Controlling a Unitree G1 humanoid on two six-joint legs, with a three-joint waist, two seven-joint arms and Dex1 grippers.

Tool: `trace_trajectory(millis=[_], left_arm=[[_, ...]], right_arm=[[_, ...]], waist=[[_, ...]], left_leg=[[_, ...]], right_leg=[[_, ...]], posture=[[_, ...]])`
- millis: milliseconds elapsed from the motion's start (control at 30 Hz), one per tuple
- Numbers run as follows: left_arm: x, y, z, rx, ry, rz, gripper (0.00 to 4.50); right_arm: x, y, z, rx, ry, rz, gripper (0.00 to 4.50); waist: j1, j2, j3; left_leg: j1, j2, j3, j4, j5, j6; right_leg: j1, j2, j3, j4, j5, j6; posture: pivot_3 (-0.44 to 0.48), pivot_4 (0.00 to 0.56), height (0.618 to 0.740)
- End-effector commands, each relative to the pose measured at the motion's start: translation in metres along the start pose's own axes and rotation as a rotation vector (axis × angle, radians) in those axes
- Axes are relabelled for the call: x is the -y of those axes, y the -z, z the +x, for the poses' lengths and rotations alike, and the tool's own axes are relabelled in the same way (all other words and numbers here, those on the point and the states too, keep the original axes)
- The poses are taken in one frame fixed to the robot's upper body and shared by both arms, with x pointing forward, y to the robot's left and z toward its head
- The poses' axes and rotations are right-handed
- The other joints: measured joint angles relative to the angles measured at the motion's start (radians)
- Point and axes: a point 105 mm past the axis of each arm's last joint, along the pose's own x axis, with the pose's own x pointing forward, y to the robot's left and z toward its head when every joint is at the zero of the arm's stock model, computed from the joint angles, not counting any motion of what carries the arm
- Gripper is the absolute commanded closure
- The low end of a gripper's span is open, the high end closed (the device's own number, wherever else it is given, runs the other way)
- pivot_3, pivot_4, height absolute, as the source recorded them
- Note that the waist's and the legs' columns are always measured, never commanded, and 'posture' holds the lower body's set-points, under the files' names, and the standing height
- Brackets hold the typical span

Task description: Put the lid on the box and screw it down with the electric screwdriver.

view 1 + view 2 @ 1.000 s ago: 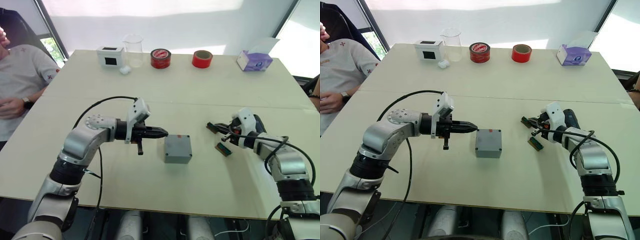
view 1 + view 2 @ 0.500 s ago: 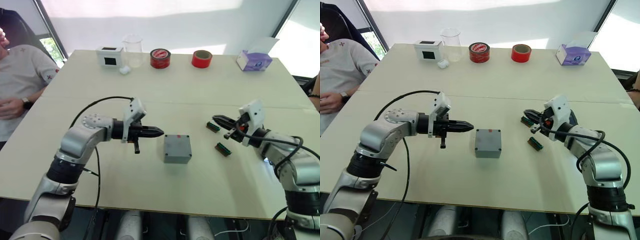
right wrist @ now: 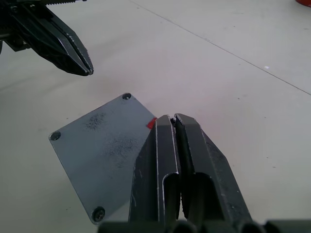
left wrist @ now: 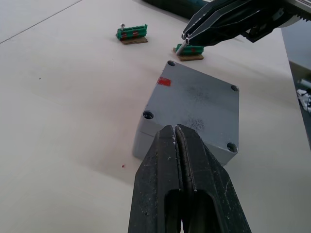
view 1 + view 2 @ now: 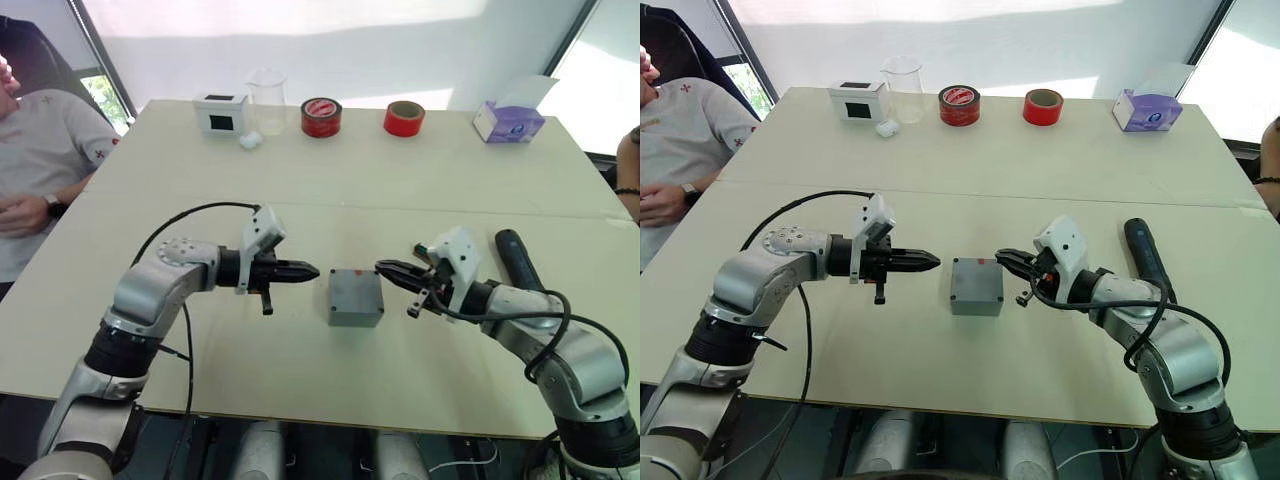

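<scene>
Electric screwdriver (image 5: 1146,257) lies flat, long axis running toward the far edge.

grey box (image 5: 355,297) at table (image 5: 330,180) centre. left gripper (image 5: 312,270) just left of it, right gripper (image 5: 381,268) just right, both pointing at it. screwdriver (image 5: 516,258) lies behind right arm.

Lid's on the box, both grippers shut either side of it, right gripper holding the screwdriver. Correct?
Not quite: the right gripper is shut on a small screw. The electric screwdriver lies on the table beyond the right arm, as the right eye view shows. The rest holds: the lid sits on the box, with the left gripper shut on its other side.
</scene>
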Motion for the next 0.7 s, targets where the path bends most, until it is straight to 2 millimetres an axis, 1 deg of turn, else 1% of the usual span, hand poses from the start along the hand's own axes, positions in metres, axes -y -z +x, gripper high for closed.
trace_trajectory(millis=[33,367,700], left_arm=[[0.003,-0.011,-0.001,0.030,0.008,0.036,4.50],[0.003,-0.012,0.001,0.028,0.013,0.042,4.50],[0.002,-0.010,0.001,0.022,0.010,0.047,4.50]], right_arm=[[0.004,-0.004,-0.003,0.015,0.016,-0.036,4.47],[0.008,0.006,-0.001,-0.010,0.023,-0.049,4.47],[0.007,0.001,0.000,0.018,0.018,-0.041,4.47]], waist=[[0.001,0.000,0.000],[0.001,0.000,0.000],[0.001,0.000,0.000]], left_leg=[[0.000,0.000,0.000,0.000,0.000,0.000],[0.000,0.000,0.000,0.000,0.000,0.000],[0.000,0.000,0.000,0.000,0.000,0.000]], right_leg=[[0.000,0.000,0.000,0.000,0.000,0.000],[0.000,0.000,0.000,0.000,0.000,0.000],[0.000,0.000,0.000,0.000,0.000,0.000]], posture=[[0.000,0.150,0.715],[0.000,0.150,0.715],[0.000,0.150,0.715]])
